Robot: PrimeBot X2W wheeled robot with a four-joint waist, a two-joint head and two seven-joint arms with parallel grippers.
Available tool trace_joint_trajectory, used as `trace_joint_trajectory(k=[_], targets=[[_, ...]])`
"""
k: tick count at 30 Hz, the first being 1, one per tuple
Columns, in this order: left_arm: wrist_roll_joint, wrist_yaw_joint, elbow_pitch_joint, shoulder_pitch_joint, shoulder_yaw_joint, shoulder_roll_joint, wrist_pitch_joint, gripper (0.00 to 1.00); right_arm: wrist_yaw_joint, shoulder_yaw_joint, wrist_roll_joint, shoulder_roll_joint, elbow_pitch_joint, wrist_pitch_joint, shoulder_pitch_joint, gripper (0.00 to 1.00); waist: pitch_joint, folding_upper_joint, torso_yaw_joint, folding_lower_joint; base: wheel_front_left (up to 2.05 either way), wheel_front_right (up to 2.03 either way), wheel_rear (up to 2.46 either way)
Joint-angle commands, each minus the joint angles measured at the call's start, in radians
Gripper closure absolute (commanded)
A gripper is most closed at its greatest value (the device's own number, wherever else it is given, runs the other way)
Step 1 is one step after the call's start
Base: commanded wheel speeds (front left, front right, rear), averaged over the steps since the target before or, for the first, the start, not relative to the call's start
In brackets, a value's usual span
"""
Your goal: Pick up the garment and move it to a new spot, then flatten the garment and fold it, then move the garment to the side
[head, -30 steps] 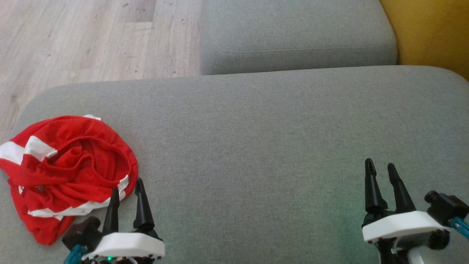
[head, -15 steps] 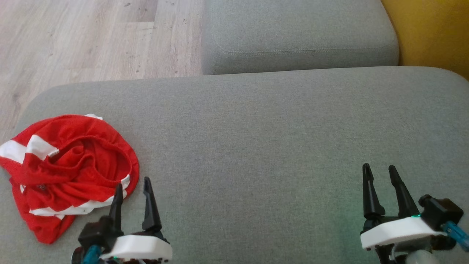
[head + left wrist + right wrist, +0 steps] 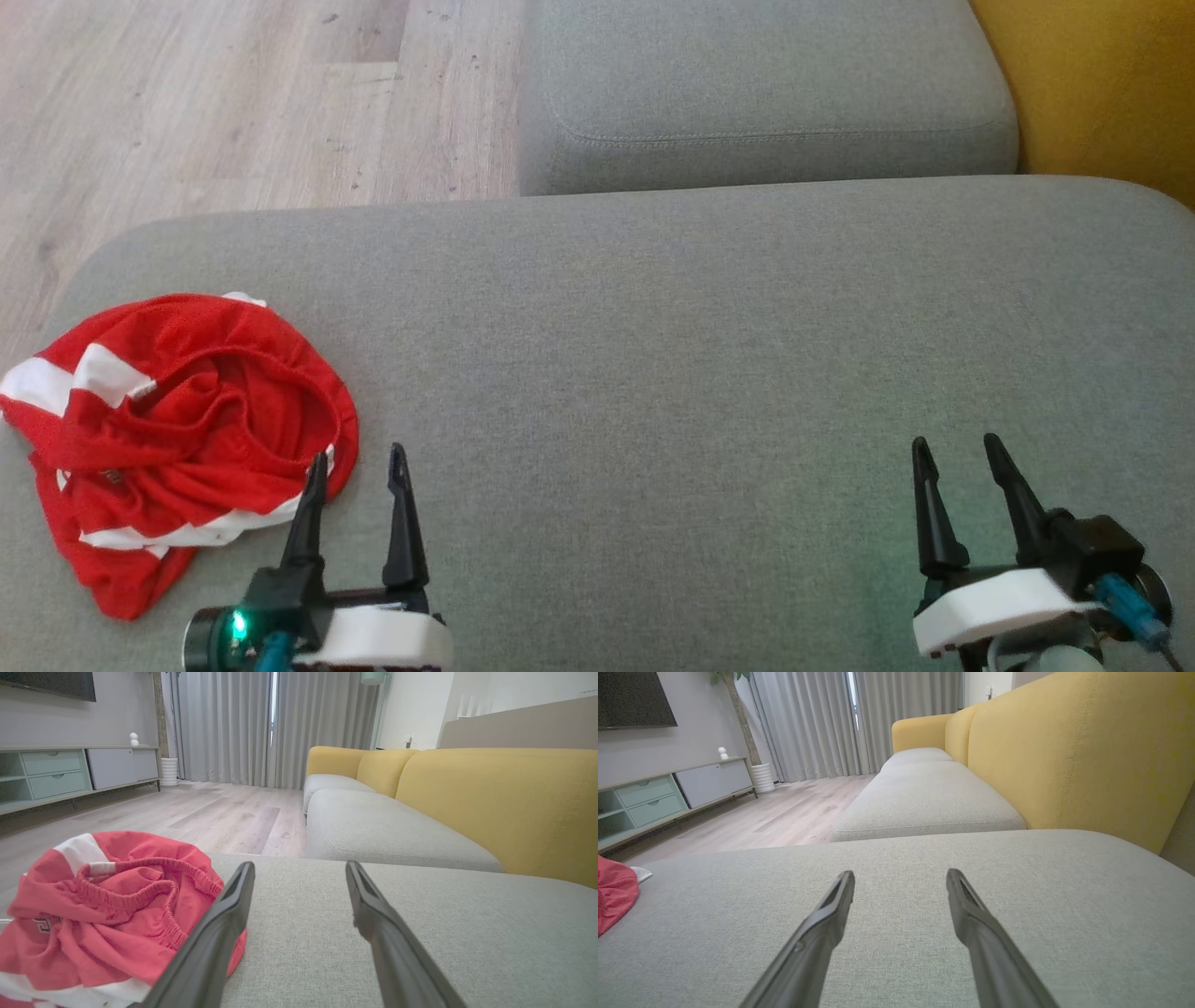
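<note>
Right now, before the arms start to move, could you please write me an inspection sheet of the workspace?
Surface: grey seat cushion, flat, bare except at its left end.
Job's things: red-and-white garment, crumpled in a heap at the cushion's left end, not yet flattened or folded.
Clutter: nothing seen.
End effectors: left end effector open, holding nothing, one finger at the garment's near edge; contact cannot be told. Right end effector open, holding nothing, over bare cushion.
Cables: blue cable at the right wrist, another at the left wrist, both clear of the garment.
Surroundings: wood floor, second cushion, yellow backrest, curtains.
</note>
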Motion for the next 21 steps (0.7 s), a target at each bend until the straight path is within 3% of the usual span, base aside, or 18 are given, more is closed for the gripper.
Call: trace_joint_trajectory(k=[1, 10, 21], targets=[[0.044, 0.011, -0.036, -0.033, 0.013, 0.006, -0.019, 0.00, 0.007, 0.020, -0.046, -0.009, -0.027, -0.021, -0.021, 0.00, -0.002, 0.0000, 0.000, 0.0000, 0.00, 0.00, 0.00], [0.142, 0.026, -0.027, -0.028, -0.004, 0.007, -0.046, 0.00, 0.008, 0.030, -0.157, -0.010, -0.014, -0.048, -0.015, 0.00, -0.012, 0.0000, 0.004, 0.0000, 0.00, 0.00, 0.00], [0.139, 0.020, -0.002, -0.027, -0.004, 0.007, -0.048, 0.00, 0.008, 0.031, -0.162, -0.010, -0.008, -0.050, -0.012, 0.00, -0.021, 0.0000, 0.005, 0.0000, 0.00, 0.00, 0.00]])
